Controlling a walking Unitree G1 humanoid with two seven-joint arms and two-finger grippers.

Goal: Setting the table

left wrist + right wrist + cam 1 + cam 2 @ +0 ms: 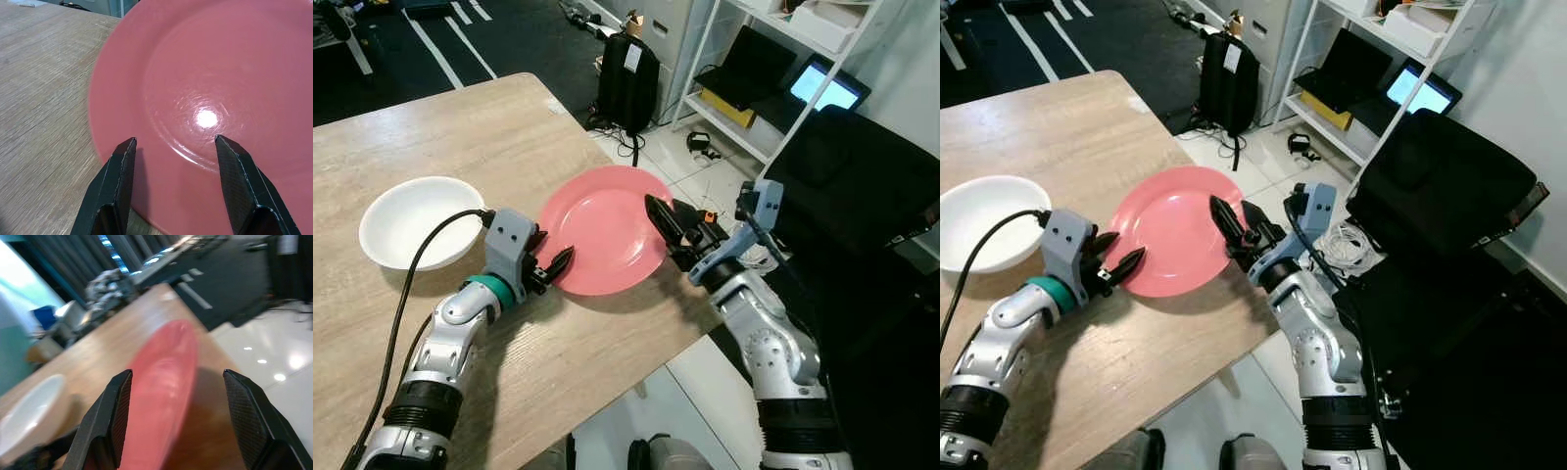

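Near the wooden table's (460,127) right edge lies the round pink plate (607,225), flat; left gripper (551,266), fingers parted, touches its seven-o'clock rim; right gripper (673,227), spread wide, straddles its three-o'clock rim, equally near.

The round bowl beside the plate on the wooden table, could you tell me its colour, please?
The round bowl is plain white, clearest in the left eye view.
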